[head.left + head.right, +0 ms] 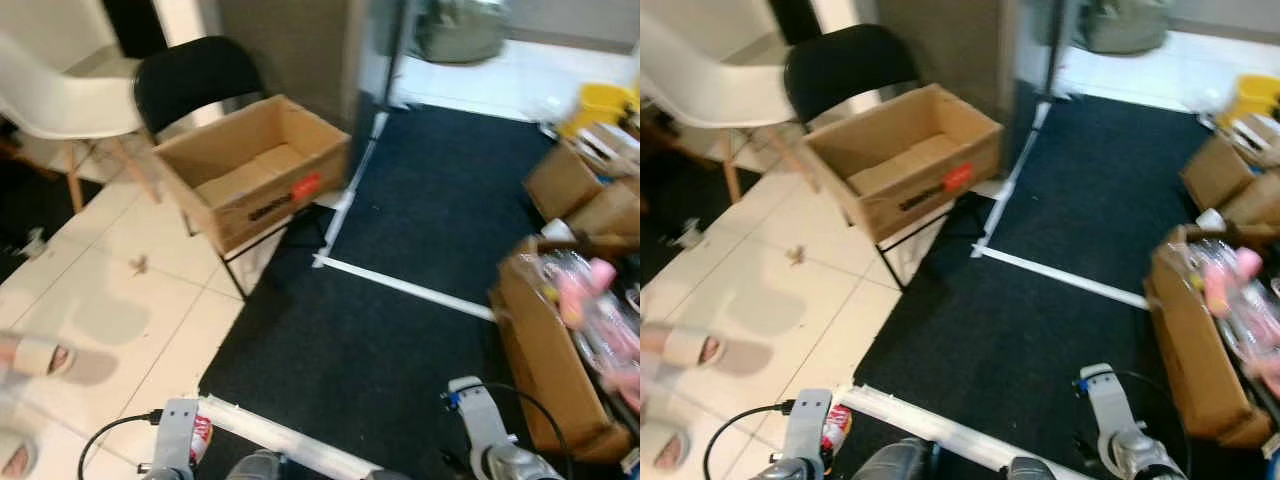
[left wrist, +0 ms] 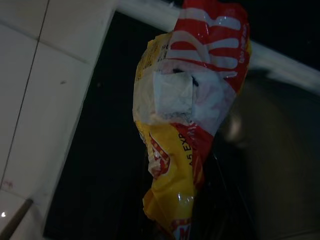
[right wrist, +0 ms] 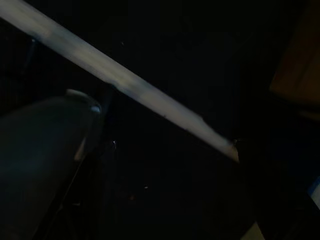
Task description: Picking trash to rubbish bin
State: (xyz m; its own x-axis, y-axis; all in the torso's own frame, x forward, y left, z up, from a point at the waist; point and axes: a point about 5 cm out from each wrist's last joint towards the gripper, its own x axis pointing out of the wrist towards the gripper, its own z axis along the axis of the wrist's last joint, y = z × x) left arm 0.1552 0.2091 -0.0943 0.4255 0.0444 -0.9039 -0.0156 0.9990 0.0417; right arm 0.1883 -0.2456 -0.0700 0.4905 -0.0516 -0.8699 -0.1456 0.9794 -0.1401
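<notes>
The left tool holds a crumpled red-and-yellow plastic snack wrapper low over the floor's tile edge. Transport step: next, carry it to the open brown cardboard box on the black chair.

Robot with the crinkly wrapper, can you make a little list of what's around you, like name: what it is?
holding: red and yellow snack wrapper, hanging from the left gripper
other arm: right gripper low over the dark carpet
box ahead: open cardboard box resting on a black chair
white chair: left of the black one, on the tiled floor
right side: boxes of clutter
slippers: far left on the tiles
</notes>
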